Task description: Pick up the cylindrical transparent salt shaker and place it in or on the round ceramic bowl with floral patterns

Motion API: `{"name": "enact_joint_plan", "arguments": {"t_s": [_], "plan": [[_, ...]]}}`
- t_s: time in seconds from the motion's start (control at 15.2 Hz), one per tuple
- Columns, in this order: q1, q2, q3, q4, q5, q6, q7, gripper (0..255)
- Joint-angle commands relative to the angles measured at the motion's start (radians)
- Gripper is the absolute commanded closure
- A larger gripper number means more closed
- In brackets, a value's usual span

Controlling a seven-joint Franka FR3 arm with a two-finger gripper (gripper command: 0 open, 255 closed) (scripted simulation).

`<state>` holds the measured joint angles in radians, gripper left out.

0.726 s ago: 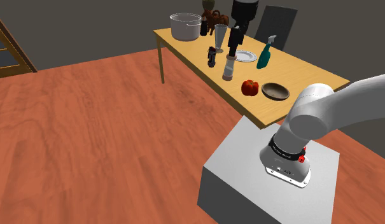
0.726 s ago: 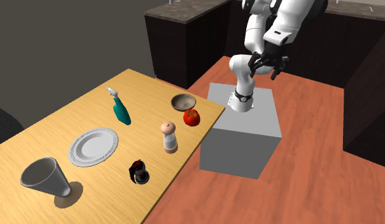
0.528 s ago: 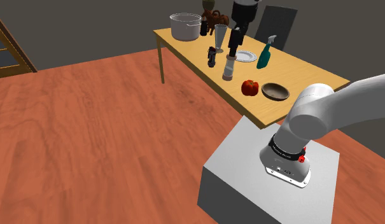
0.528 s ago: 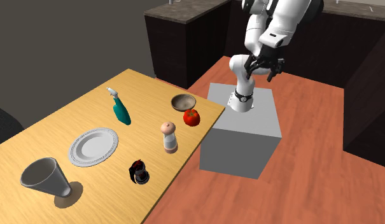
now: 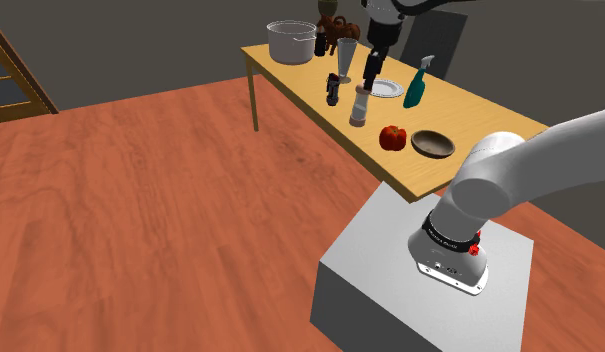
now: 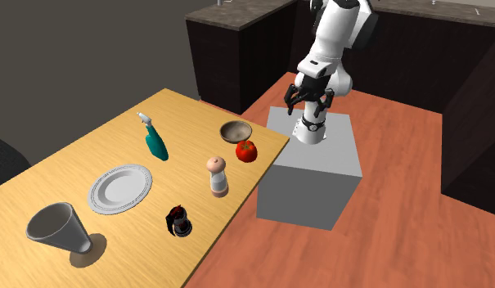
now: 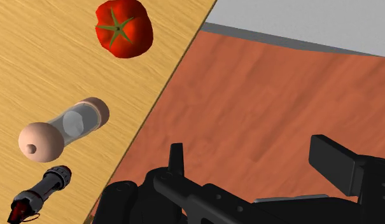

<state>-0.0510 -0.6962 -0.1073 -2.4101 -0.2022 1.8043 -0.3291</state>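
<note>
Wrist view sets the gripper (image 7: 258,153), fingers spread and empty, against red-brown floor (image 7: 248,95) beside the bench (image 7: 44,57) edge, where the salt shaker (image 7: 65,129) stands upright near a tomato (image 7: 123,28), while the second exterior view adds the brown bowl (image 6: 235,131) beyond that tomato and dark cabinets (image 6: 237,57) behind.

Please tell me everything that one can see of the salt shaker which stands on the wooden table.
The salt shaker is a short cylinder with a clear, glass-like middle, a rounded pinkish-tan cap with one small hole, and a base of the same colour. It stands upright on the wooden table, close to its edge, between the red tomato and a small black object. Only the table touches it; both neighbours stand apart from it.
</note>
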Motion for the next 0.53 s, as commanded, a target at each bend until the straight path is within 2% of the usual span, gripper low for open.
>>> {"name": "enact_joint_plan", "arguments": {"t_s": [0.0, 0.46], "plan": [[-0.013, 0.026, -0.041, -0.007, -0.023, 0.047, -0.044, 0], [-0.043, 0.182, -0.185, 0.018, -0.071, 0.224, -0.190, 0]]}}
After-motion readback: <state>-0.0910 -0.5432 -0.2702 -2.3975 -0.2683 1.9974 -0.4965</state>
